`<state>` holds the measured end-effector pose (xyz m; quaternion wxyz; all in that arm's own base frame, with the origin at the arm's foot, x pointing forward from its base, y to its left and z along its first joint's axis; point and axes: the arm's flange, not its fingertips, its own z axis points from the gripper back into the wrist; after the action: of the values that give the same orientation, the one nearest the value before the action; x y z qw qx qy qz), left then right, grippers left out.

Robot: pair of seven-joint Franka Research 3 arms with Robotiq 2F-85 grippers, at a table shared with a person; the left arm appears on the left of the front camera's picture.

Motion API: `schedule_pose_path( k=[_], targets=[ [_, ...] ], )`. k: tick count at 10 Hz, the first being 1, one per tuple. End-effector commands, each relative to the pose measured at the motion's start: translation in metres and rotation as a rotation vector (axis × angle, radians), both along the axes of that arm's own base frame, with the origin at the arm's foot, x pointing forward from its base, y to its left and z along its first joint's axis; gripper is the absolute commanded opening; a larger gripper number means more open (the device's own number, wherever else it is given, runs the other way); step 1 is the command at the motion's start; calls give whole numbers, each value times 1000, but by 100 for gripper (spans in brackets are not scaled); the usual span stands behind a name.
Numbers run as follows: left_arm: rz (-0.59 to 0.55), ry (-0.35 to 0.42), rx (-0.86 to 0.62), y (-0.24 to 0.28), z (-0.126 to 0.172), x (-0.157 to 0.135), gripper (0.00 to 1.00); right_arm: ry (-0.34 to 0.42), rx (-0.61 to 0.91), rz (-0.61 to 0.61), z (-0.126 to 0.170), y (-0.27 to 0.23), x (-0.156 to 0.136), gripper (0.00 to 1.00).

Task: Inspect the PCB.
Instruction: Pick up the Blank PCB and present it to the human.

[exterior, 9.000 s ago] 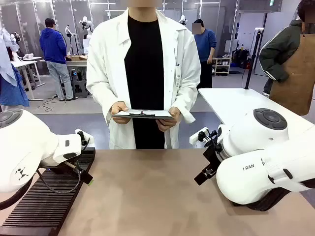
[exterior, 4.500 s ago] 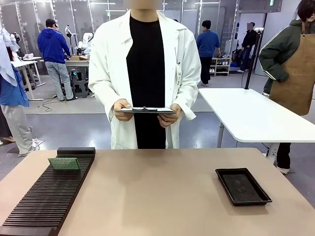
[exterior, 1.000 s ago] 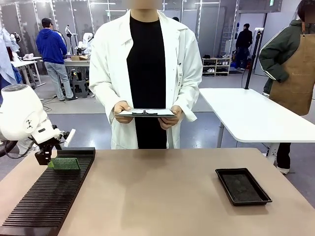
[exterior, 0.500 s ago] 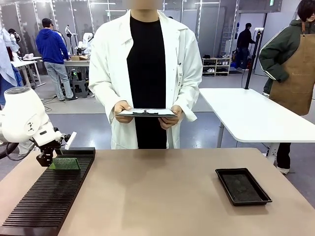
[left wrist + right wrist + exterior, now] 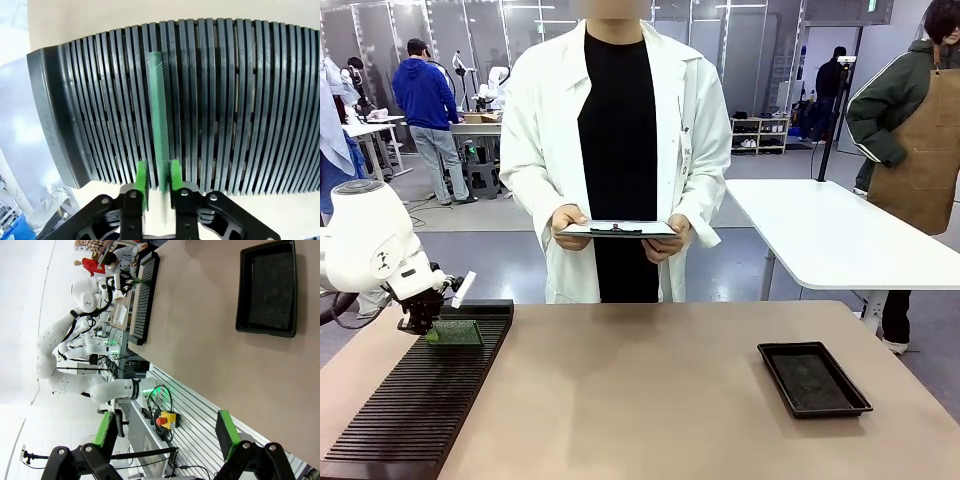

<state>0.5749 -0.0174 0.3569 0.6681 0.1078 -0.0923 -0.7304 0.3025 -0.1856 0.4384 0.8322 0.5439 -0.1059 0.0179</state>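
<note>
ROBOT INSPECTION BENCH: The left gripper point(image 5: 158, 175) of a white robot arm hangs over the far end of a long black ribbed plastic rack point(image 5: 240, 100). Its two green pads point(image 5: 141, 175) sit close on either face of the PCB point(image 5: 157, 100), a thin green rectangular circuit board standing on edge in one of the rack's slots.

From the wrist camera the board runs straight away from the fingers, edge-on, with its near end between the pads. Only slivers of dark show on each side, and it cannot be told whether the pads press on the board or sit just off it.

Seen from the front, the same gripper point(image 5: 426, 322) meets the board point(image 5: 455, 333) at the end nearest the table's left edge, a few slots short of the rack's point(image 5: 410, 410) raised far block. The rack lies along the left side of a tan table point(image 5: 640, 400).

Well apart from the gripper, across the table to the right, sits a shallow black rectangular tray point(image 5: 813, 380). Beyond the table's far edge a person in a white coat holds a clipboard with white paper point(image 5: 615, 229) flat at waist height.

The right gripper point(image 5: 165, 414) stands well off from the table, its green-padded fingers spread wide with nothing between them. It looks onto the tray point(image 5: 267, 290) and, farther off, the rack point(image 5: 145, 300).
</note>
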Motion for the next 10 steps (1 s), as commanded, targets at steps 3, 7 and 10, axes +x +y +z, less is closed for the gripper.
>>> schedule_pose_path(
  k=[3,7,10],
  targets=[
    [16,15,-8,1,8,-1,0,-14,10,5,2,-1,1,100],
    [117,57,-102,-1,54,-11,0,-14,10,5,2,-1,1,100],
    [331,206,-285,18,102,-21,0,-14,10,5,2,-1,1,100]
  ],
)
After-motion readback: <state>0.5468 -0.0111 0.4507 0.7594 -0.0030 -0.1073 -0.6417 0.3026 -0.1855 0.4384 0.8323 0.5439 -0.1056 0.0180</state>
